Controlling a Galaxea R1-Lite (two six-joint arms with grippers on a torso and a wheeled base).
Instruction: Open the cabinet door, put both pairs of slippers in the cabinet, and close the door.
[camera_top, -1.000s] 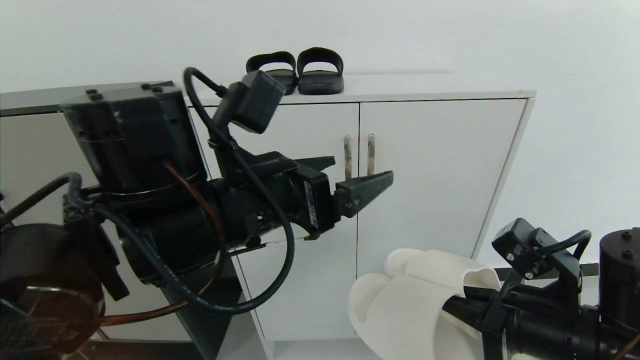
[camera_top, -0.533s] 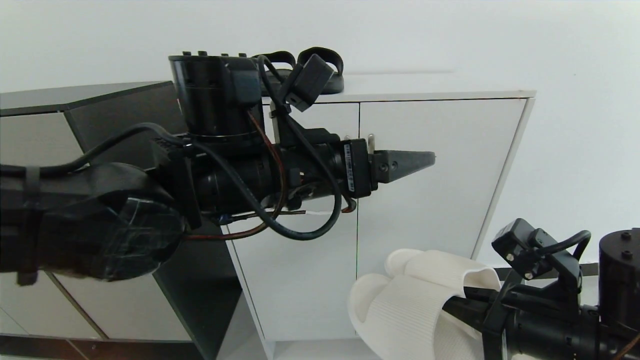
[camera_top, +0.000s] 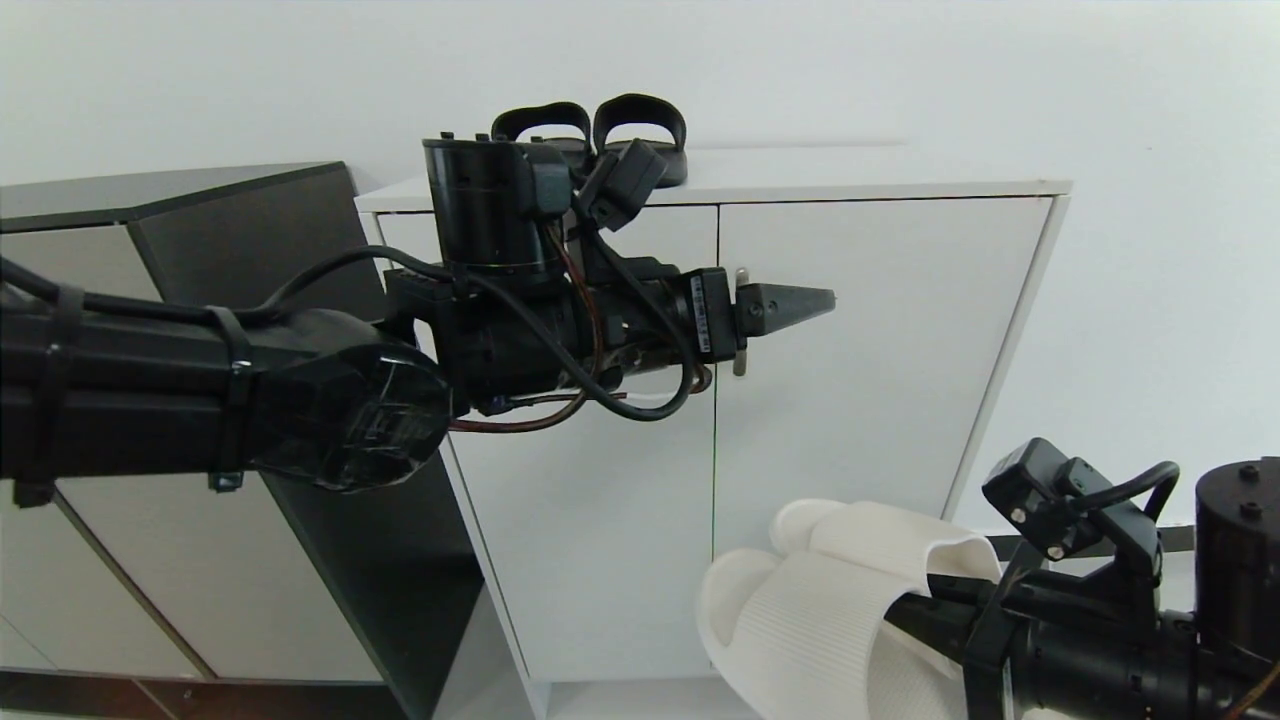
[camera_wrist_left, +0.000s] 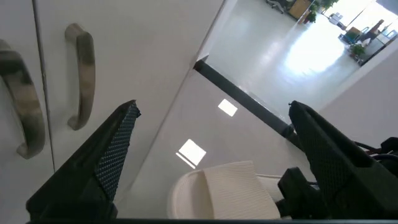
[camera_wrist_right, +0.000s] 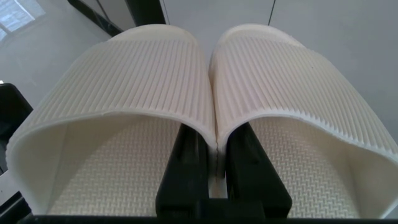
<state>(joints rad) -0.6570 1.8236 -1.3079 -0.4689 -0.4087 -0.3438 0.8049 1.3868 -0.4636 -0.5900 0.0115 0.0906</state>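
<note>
My left gripper (camera_top: 790, 303) sits at handle height, right in front of the white cabinet (camera_top: 880, 340). Its jaws are apart with nothing between them, and the two door handles (camera_wrist_left: 87, 74) are just beside one finger (camera_wrist_left: 106, 162). Both doors are closed. My right gripper (camera_wrist_right: 214, 168) is low on the right, near me, clamped on the white slippers (camera_top: 810, 600) and pinching their two inner strap edges together. The black slippers (camera_top: 640, 125) stand on the cabinet top toward its left end, partly behind my left arm.
</note>
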